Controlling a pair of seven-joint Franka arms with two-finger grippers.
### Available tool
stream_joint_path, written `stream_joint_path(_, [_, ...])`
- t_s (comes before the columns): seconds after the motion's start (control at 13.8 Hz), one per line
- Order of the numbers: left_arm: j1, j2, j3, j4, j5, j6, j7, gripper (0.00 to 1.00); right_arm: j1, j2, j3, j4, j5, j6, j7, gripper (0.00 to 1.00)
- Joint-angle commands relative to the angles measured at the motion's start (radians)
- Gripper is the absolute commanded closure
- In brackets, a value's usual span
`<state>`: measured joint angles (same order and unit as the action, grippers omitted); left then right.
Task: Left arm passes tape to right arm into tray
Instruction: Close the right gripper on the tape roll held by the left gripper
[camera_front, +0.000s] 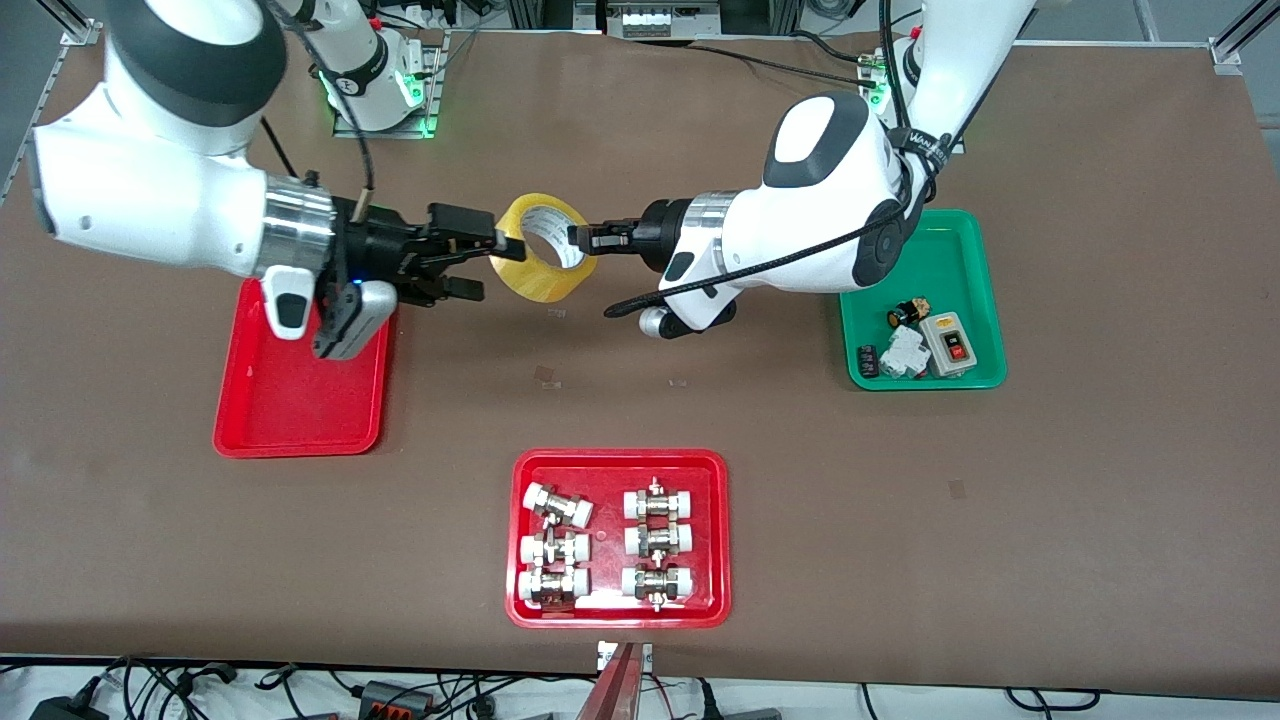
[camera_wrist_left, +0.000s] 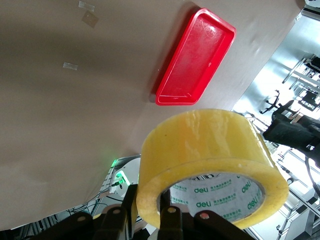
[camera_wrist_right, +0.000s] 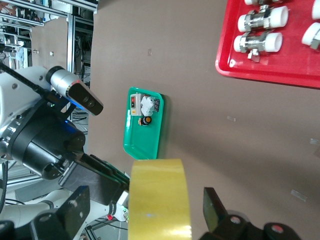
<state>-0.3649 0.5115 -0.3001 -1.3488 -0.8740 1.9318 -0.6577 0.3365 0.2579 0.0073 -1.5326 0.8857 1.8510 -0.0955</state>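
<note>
Nearest the front camera sits the fittings tray (camera_front: 618, 610), red, holding white-and-metal couplings in two columns; it plays no part here and lies at about six o'clock from the handover. Farther up the table, the plain red tray (camera_front: 300, 405) lies toward the right arm's end, at roughly eight o'clock from the tape, its floor bare, which suits it as the drop point. Toward the left arm's end, at about four o'clock from the tape, the green tray (camera_front: 925, 300) holds a switch box and a few small electrical parts.

Above the open mat between those two trays hangs the tape (camera_front: 542, 248), off the table. The left gripper (camera_front: 580, 238) comes in from three o'clock and is clamped on the ring's wall, one finger inside the core and one outside, so the other half of the ring sticks out free for a second grip. The right gripper (camera_front: 488, 262) meets it from nine o'clock with its jaws apart, straddling that free side; its wrist view shows the yellow band standing between the two fingers without either clearly pressing on it, so I judge the transfer as not yet made.

The roll stands tilted, about halfway between flat and on edge. Its axis, through the pale core, points up and toward the front camera, and the printed core face shows in the left wrist view.
</note>
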Motion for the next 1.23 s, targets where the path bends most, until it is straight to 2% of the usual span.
stream_joint_path(0.0, [0.012,-0.008,-0.001,0.023,-0.02,-0.011,0.003,1.0,0.004,0.017,-0.012,0.023,0.004,-0.009,-0.009,0.0])
stream_joint_path(0.29, [0.017,-0.014,-0.002,0.017,-0.02,-0.017,-0.002,1.0,0.01,0.017,-0.01,0.023,-0.068,-0.061,-0.007,0.0])
stream_joint_path(1.16, [0.017,-0.014,-0.002,0.019,-0.022,-0.017,-0.006,1.0,0.039,0.023,-0.009,0.048,-0.09,-0.07,0.011,0.0])
